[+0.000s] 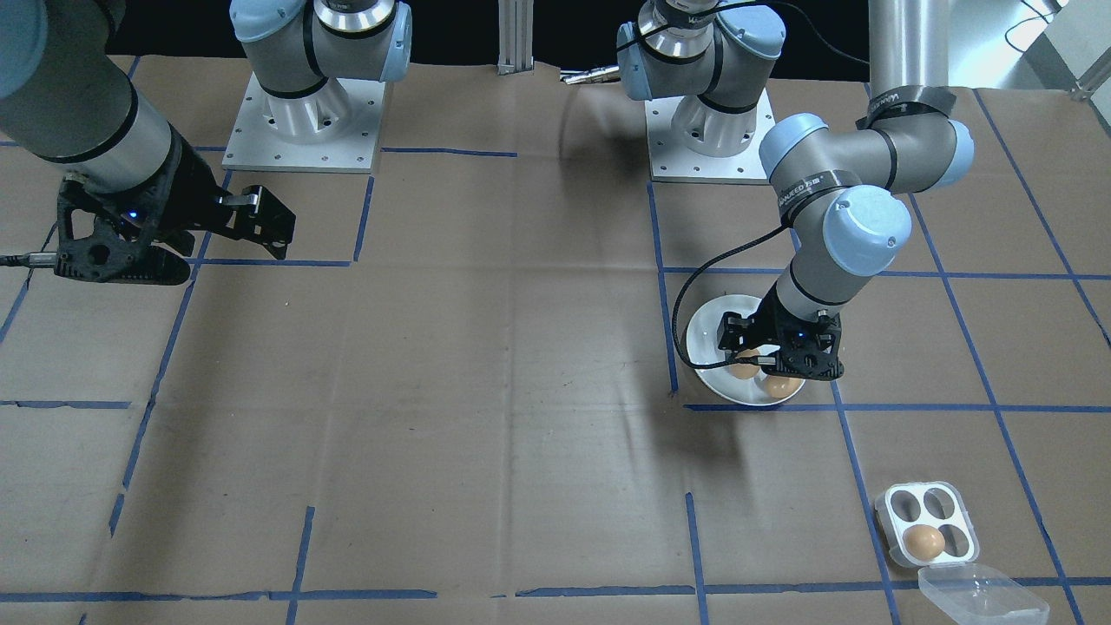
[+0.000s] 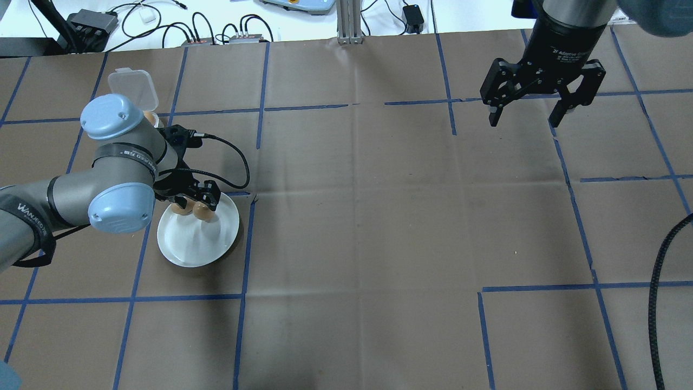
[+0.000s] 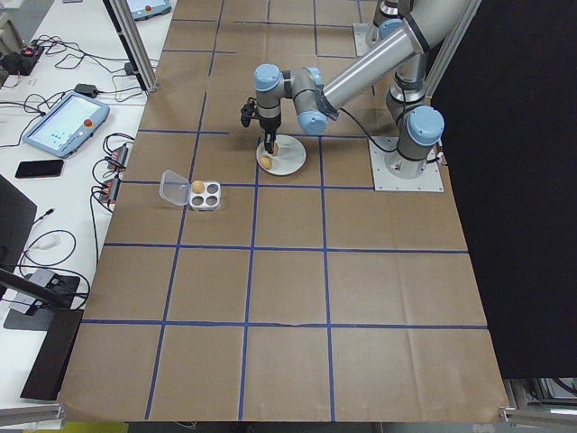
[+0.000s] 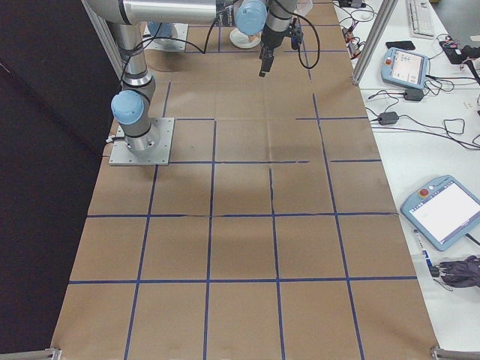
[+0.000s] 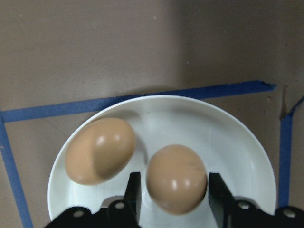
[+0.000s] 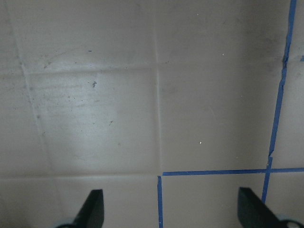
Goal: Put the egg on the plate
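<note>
My left gripper (image 5: 175,190) is down over the plate (image 5: 237,142), and the egg (image 5: 176,178) sits between my fingers (image 5: 133,190), which stand close on either side of it. Whether they press it or have just let go I cannot tell; the egg looks to rest on the plate's white surface, so I judge the placing is all but done. What is left is to spread the fingers, if they are not already slack, and lift clear without nudging anything.

Just beside this egg, also on the plate, lies a 2nd egg (image 5: 100,150), near enough that a careless lift could bump it.

Farther from the plate, well apart, the clear egg tray (image 1: 926,524) holds 1 egg (image 1: 923,542) in 1 of its 4 holes, its lid (image 1: 981,595) lying open beside it.

Farthest off, across the table (image 2: 352,227) from the plate, my right gripper (image 2: 544,105) hangs in the air with its fingers spread wide and nothing between them.
</note>
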